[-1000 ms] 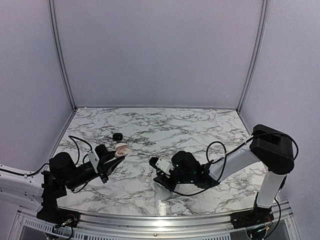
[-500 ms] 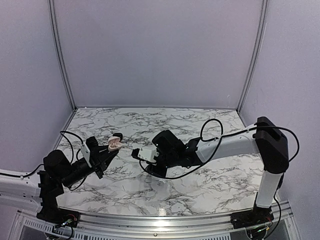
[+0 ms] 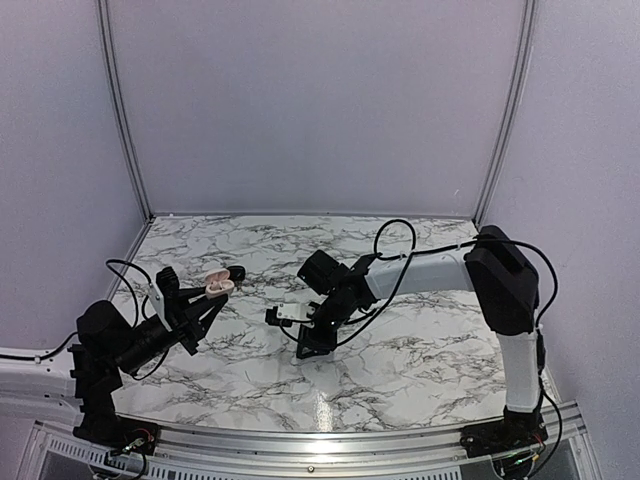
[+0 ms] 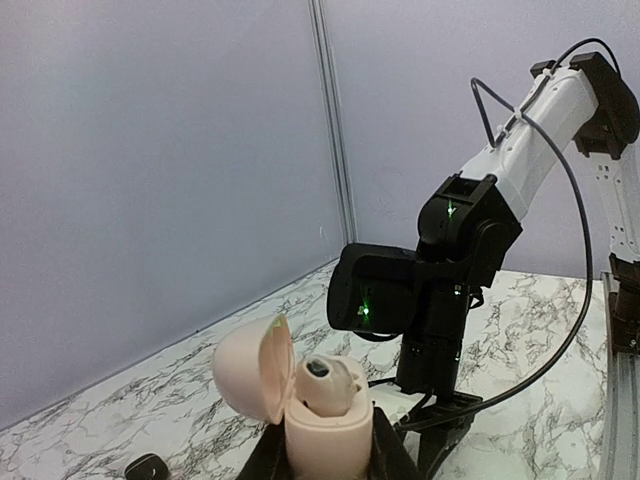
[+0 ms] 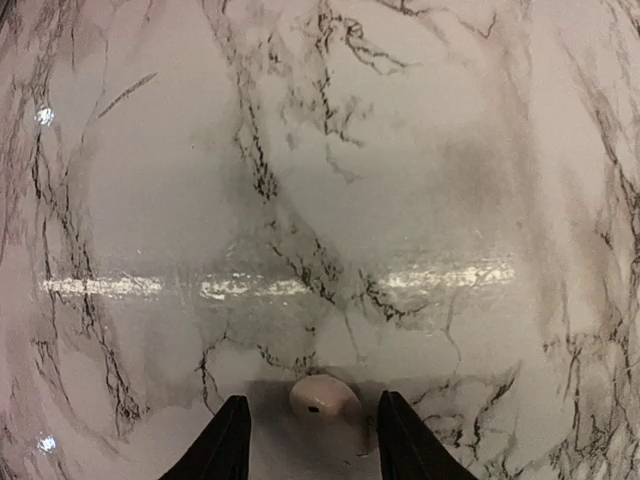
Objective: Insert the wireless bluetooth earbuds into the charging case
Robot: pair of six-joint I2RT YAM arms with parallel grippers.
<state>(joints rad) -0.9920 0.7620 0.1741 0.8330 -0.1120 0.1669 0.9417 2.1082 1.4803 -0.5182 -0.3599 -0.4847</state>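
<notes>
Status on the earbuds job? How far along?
Done: the case is open and clamped in the left gripper; one pale earbud looks seated inside. In hand: the right gripper is open, pointing down over the second earbud on the table, not gripping it. Left: pick it up and seat it in the case.

No legible text, labels, brands or numbers anywhere, charging case point(image 4: 325, 440) plain and unmarked
</notes>
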